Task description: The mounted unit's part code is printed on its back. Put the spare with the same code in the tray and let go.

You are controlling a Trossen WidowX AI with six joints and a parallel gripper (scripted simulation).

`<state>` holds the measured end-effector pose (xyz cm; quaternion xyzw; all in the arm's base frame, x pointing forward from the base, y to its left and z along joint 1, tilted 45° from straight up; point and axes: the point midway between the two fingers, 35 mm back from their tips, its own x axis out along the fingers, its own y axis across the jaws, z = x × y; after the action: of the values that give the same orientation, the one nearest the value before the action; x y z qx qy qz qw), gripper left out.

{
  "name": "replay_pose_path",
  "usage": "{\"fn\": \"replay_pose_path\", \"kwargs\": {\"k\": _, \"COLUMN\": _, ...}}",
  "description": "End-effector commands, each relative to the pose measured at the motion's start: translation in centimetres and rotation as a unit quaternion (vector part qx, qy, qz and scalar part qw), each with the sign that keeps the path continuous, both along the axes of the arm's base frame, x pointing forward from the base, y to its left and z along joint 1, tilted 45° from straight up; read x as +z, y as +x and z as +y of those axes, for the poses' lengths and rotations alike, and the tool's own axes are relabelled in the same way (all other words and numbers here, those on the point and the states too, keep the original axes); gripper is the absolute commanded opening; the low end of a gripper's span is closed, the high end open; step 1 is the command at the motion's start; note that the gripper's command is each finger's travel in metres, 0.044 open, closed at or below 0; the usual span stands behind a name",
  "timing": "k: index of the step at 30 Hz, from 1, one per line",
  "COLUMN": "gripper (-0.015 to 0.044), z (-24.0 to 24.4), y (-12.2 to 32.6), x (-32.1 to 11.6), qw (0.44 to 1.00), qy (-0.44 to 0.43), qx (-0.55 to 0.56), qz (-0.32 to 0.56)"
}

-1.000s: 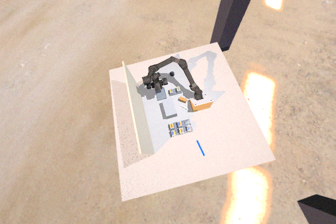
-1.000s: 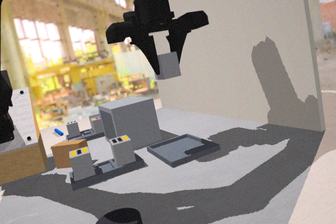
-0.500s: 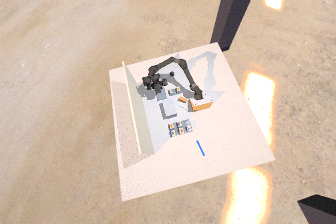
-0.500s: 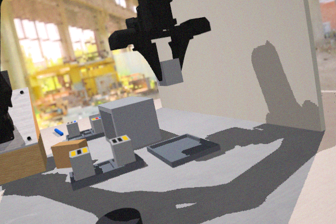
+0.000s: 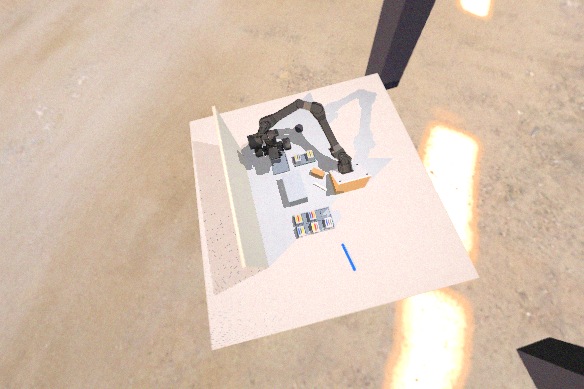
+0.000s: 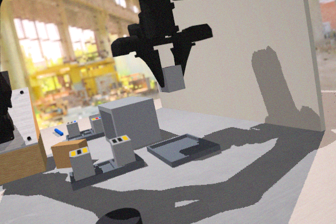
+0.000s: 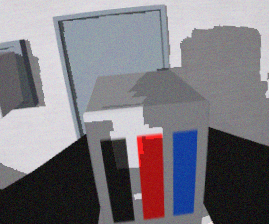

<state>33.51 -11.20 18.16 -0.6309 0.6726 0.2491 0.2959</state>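
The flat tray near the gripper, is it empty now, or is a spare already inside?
Empty. The tray shows only bare floor and shadow; the spare is in the gripper, above it.
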Motion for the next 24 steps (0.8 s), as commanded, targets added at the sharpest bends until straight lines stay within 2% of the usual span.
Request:
{"fn": "replay_pose_path", "kwargs": {"k": 1, "gripper": 0.0000, "z": -0.3, "y": -0.1, "x": -0.4, "qw": 1.000, "qy": 0.000, "qx": 0.001, "qz": 0.004}}
{"fn": "replay_pose_path", "kwargs": {"k": 24, "gripper": 0.0000, "z": -1.7, "y": 0.0, "x": -1.8, "qw": 1.000, "qy": 0.000, "qx": 0.001, "qz": 0.003}}
